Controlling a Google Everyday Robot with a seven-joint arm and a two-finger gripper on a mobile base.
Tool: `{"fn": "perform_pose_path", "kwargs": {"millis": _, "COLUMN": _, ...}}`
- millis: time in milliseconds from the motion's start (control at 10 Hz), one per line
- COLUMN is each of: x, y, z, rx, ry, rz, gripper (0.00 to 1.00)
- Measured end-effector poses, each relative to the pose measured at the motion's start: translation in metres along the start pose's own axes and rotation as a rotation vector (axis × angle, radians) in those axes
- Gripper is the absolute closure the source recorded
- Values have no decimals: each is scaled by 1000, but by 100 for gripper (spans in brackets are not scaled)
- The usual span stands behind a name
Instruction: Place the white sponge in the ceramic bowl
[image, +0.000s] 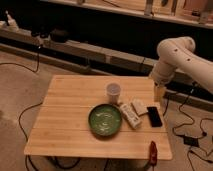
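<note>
view: camera view
tool (159, 93): I see it hanging at the right rear edge of the counter (65, 102); spread or pressed together, I cannot tell
white sponge (139, 106): on the counter, just beside the white bar (129, 115)
ceramic bowl (105, 120): left of the sponge, apart from it, in front of the cup (113, 92)

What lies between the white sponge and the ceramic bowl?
In the camera view, a narrow white bar with dark marks lies between white sponge and ceramic bowl. The gripper hangs at the table's right edge.
</note>
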Motion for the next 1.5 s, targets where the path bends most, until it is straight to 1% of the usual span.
{"fn": "perform_pose_path", "kwargs": {"millis": 100, "x": -3, "y": 6, "z": 7, "rx": -13, "ry": -10, "rz": -16, "gripper": 20}}
{"fn": "perform_pose_path", "kwargs": {"millis": 300, "x": -16, "y": 25, "z": 31, "rx": -46, "ry": -74, "rz": -67, "gripper": 20}}
{"fn": "perform_pose_path", "kwargs": {"millis": 400, "x": -19, "y": 33, "z": 41, "rx": -52, "ry": -108, "rz": -93, "gripper": 20}}
{"fn": "perform_pose_path", "kwargs": {"millis": 500, "x": -18, "y": 39, "z": 50, "rx": -53, "ry": -133, "rz": -118, "gripper": 20}}
{"fn": "perform_pose_path", "kwargs": {"millis": 600, "x": -15, "y": 43, "z": 59, "rx": -48, "ry": -145, "rz": -150, "gripper": 20}}
{"fn": "perform_pose_path", "kwargs": {"millis": 800, "x": 0, "y": 47, "z": 74, "rx": -19, "ry": -140, "rz": -202, "gripper": 20}}
{"fn": "perform_pose_path", "kwargs": {"millis": 1000, "x": 11, "y": 44, "z": 89, "rx": 12, "ry": -138, "rz": -220, "gripper": 20}}
{"fn": "perform_pose_path", "kwargs": {"millis": 1100, "x": 13, "y": 43, "z": 98, "rx": 20, "ry": -133, "rz": -221, "gripper": 20}}
{"fn": "perform_pose_path", "kwargs": {"millis": 1500, "x": 12, "y": 42, "z": 100, "rx": 21, "ry": -132, "rz": -220, "gripper": 20}}
